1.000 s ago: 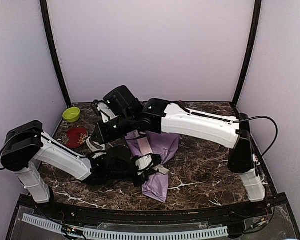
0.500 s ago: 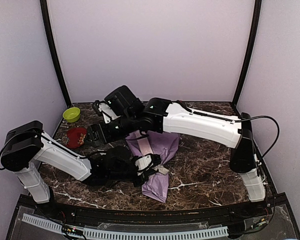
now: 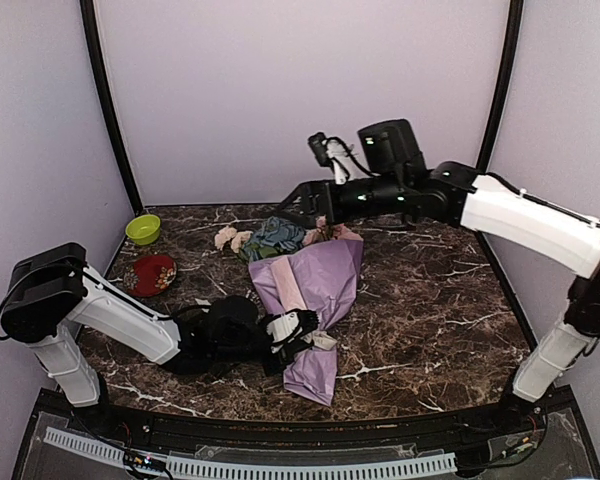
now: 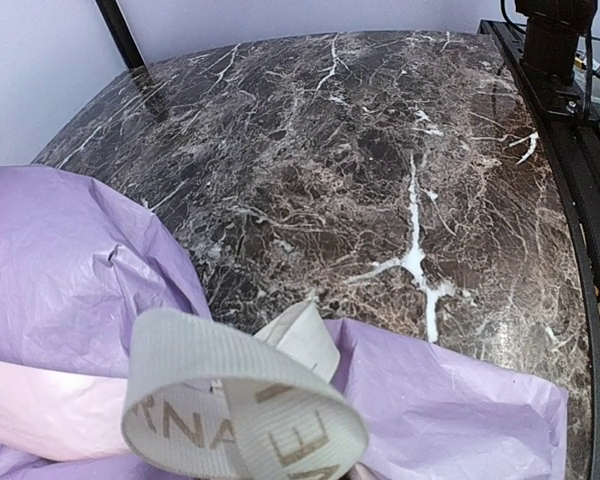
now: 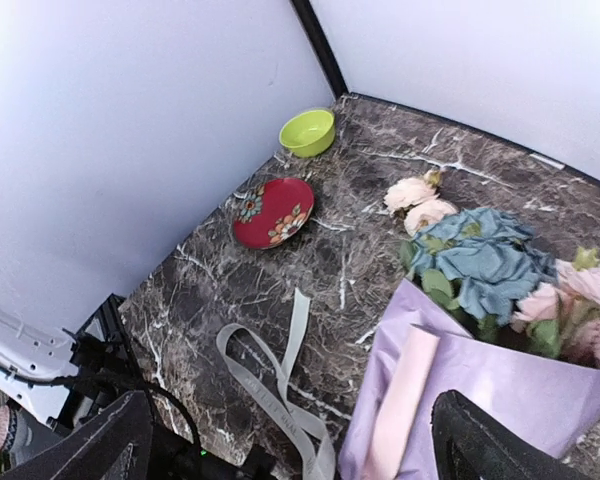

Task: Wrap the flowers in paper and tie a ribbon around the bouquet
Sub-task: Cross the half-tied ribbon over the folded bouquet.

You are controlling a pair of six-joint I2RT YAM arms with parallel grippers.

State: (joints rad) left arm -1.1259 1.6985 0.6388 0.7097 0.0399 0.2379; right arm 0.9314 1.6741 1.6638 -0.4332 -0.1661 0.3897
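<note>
While the ribbon (image 4: 242, 410) is being clamped by the left gripper (image 3: 292, 338) at the narrow end of the bouquet (image 3: 315, 295), the right gripper (image 3: 292, 207) is moving, jaws apart, above its blooms.

The cream-beige lettered fabric ribbon (image 4: 242, 405) runs off the left wrist view's bottom edge; the lilac-purple paper cone (image 3: 325, 285) hides the stems of the pink, cream and blue flowers (image 3: 275, 238).

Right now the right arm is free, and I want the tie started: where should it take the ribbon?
Probably the ribbon by its loose tail, lying flat and curved on bare table, clear of the bouquet. Come from above, jaws across its width.
</note>
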